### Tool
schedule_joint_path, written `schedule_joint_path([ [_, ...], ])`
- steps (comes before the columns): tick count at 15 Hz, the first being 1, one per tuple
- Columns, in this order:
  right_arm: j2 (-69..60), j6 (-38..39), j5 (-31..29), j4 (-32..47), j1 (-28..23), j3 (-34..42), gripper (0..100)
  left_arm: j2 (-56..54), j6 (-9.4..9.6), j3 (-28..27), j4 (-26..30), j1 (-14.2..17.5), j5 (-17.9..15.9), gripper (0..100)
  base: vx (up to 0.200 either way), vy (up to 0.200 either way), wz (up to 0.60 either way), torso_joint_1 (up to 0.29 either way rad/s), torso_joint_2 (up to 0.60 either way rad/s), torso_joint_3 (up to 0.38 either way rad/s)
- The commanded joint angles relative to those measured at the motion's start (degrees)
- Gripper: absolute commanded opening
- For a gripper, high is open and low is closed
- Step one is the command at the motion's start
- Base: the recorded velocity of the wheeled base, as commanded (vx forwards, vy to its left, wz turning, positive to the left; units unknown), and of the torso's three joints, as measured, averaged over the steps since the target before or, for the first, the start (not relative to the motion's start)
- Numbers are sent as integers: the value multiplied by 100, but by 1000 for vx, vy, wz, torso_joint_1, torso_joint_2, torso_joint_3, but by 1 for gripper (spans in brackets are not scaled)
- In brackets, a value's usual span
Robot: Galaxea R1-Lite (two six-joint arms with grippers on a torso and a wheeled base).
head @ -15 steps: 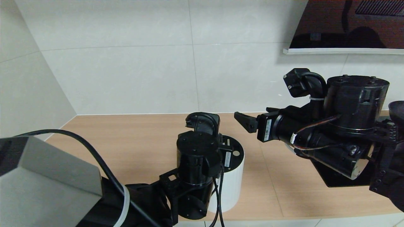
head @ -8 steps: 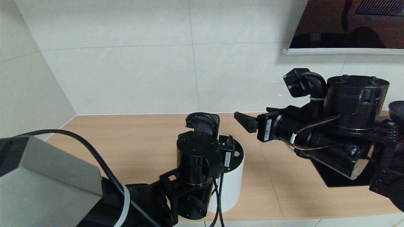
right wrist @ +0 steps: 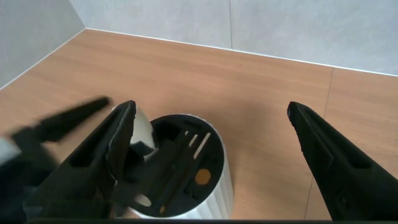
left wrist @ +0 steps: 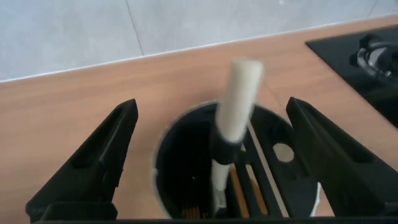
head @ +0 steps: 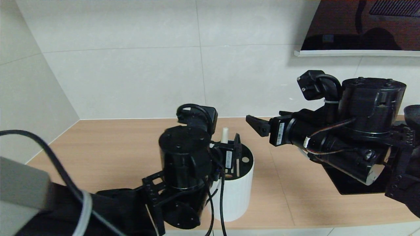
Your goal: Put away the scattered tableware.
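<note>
1. The cream-handled utensil (left wrist: 239,99) stands upright in the round opening of the white holder (head: 239,190). Its lower end is hidden inside, so I cannot tell what kind of utensil it is.
2. The left gripper (left wrist: 211,112) hangs just above the holder, released. Its two fingers (left wrist: 93,162) are spread wide on either side of the handle and do not touch it.
3. The right gripper (head: 257,126) is held in the air beside the holder, on the robot's right. It is also spread wide and holds nothing.
4. The holder sits on the wooden countertop (head: 131,147) near its front edge. A black cooktop (head: 347,186) lies well to the right, largely covered by the right arm.
5. In the head view the left arm hides most of the holder's black lid. The left wrist view shows the lid's slots, with orange-brown showing through them. The right wrist view looks down on the holder from the other side.
</note>
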Motion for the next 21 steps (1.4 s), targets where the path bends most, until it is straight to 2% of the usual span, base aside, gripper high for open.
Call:
schedule_joint_path([
  [1,-209,1,-6,6,-270,10,100,-1447,-18,136,637,2,-138,100,0,0,0,0,0,0],
  [3,-596,-25,-6,6,-420,230,100,-2133,-167,461,787,98,-718,100,0,0,0,0,0,0],
  [4,-631,-34,-6,6,-437,265,100,-2177,-176,488,787,125,-771,100,0,0,0,0,0,0],
  [5,-921,-359,3,-3,-719,441,100,-2555,-202,690,795,432,-1070,100,0,0,0,0,0,0],
  [7,-1370,-579,3,-20,-1097,740,100,-2976,-193,839,813,696,-1070,100,0,0,0,0,0,0],
  [8,-1906,-588,65,15,-1299,1047,100,-3442,-167,1103,892,960,-1070,100,0,0,0,0,0,0],
  [11,-2952,-649,65,50,-1580,1654,100,-4514,-158,1516,1534,1531,-1087,100,0,0,0,0,0,0],
  [12,-3681,-896,74,50,-1905,2040,100,-5121,-26,1665,2096,2085,-1096,100,0,0,0,0,0,0],
  [13,-3954,-983,82,76,-2037,2172,100,-5367,79,1709,2272,2269,-1096,100,0,0,0,0,0,0],
  [14,-4613,-1045,82,358,-2239,2366,100,-5903,290,1868,2527,2568,-1096,100,0,0,0,0,0,0],
  [16,-5834,-1045,74,1720,-2309,2383,100,-6747,571,2175,2773,3025,-1105,100,0,0,0,0,0,0],
  [17,-5878,-1045,74,1773,-2318,2383,100,-6773,580,2184,2791,3043,-1096,100,0,0,0,0,0,0],
  [18,-6625,-1045,65,2757,-2406,2260,100,-7389,800,2316,3054,3377,-1105,100,0,0,0,0,0,0],
  [19,-7109,-1045,65,3267,-2705,2234,100,-7960,958,2377,3336,3746,-1254,100,0,0,0,0,0,0],
  [20,-7302,-1045,74,3363,-2872,2234,100,-8276,1020,2369,3546,3860,-1403,100,0,0,0,0,0,0],
  [21,-7302,-1045,74,3363,-2872,2234,100,-8276,1020,2369,3546,3860,-1403,100,0,0,0,0,0,0],
])
